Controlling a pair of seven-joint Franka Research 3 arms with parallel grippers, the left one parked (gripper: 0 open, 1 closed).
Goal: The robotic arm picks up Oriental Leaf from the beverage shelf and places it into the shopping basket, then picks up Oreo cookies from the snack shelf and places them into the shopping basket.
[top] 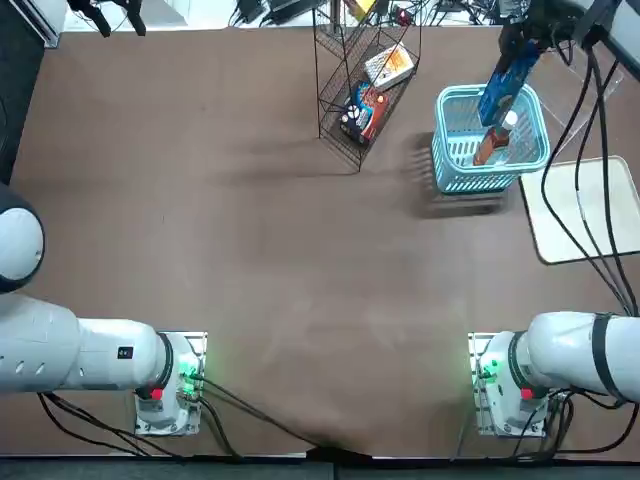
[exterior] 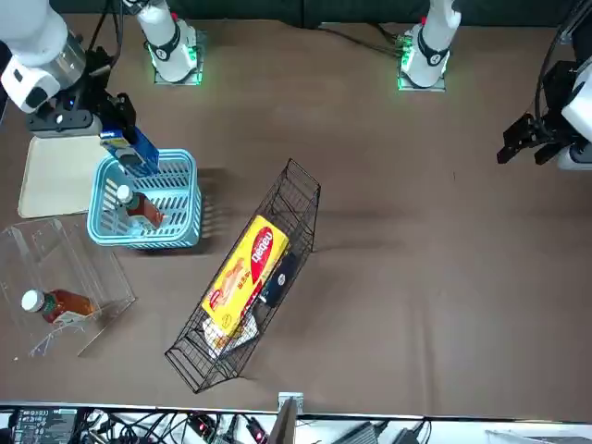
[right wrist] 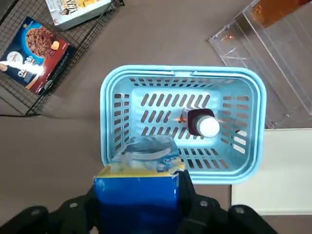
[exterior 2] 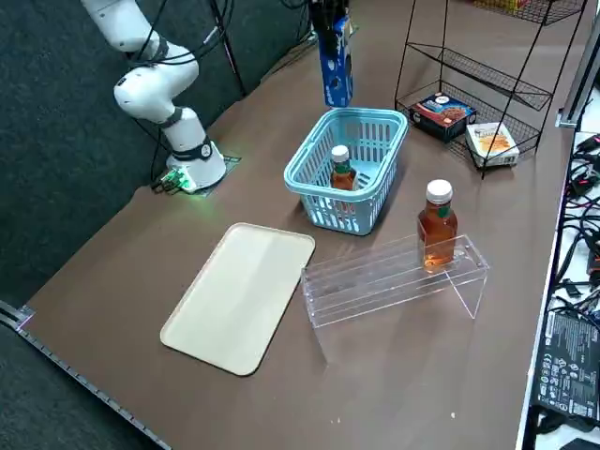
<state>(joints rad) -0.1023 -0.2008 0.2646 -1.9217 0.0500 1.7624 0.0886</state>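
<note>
Blue rectangular Oreo box (right wrist: 139, 200), yellow-edged with a crumpled clear end, sits clamped between your right gripper's (right wrist: 138, 202) fingers, above the turquoise slotted plastic basket (right wrist: 183, 180); a white-capped tea bottle (right wrist: 200, 122) stands inside.

The basket (exterior 2: 347, 173) is made of smooth turquoise plastic; glossy clear plastic is seen in the stand (exterior 2: 394, 281), thin black metal wire in the rack (exterior: 277, 222).

Basket (exterior 2: 319, 192) lt turquoise, Oreo cookies (exterior 2: 336, 70) blue w/ white, tray (exterior 2: 239, 295) cream.
</note>
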